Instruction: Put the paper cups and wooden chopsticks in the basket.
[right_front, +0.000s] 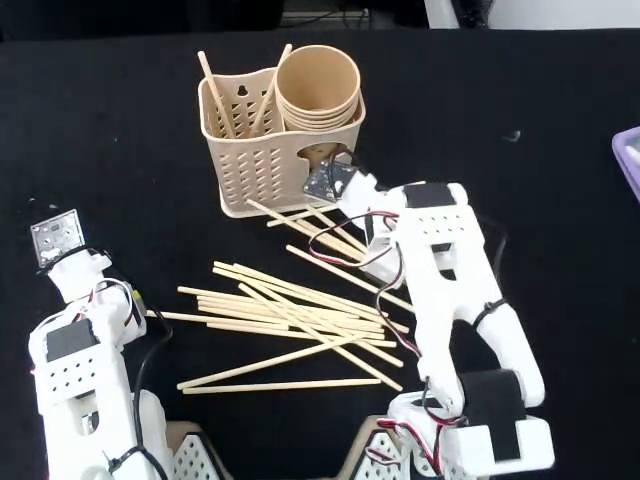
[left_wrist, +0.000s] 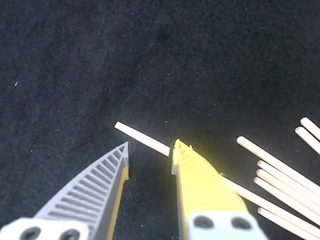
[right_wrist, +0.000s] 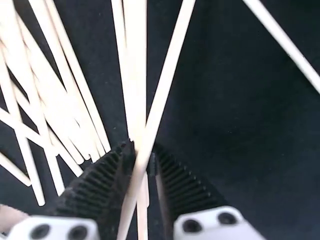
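Observation:
A beige perforated basket (right_front: 255, 170) stands at the back of the black table. It holds a stack of paper cups (right_front: 318, 85) and two upright chopsticks (right_front: 215, 90). Many wooden chopsticks (right_front: 300, 310) lie scattered in front of it. My right gripper (right_wrist: 142, 150), just in front of the basket, has its black fingers shut on a chopstick (right_wrist: 160, 95) lifted above the others. My left gripper (left_wrist: 150, 145) is open over the end of the leftmost chopstick (left_wrist: 142, 139), which runs under its yellow finger (left_wrist: 200, 185).
The right arm (right_front: 440, 260) stretches over the right side of the pile. A purple object (right_front: 628, 155) sits at the table's right edge. Bare black cloth lies left of the basket and around the left arm (right_front: 80, 360).

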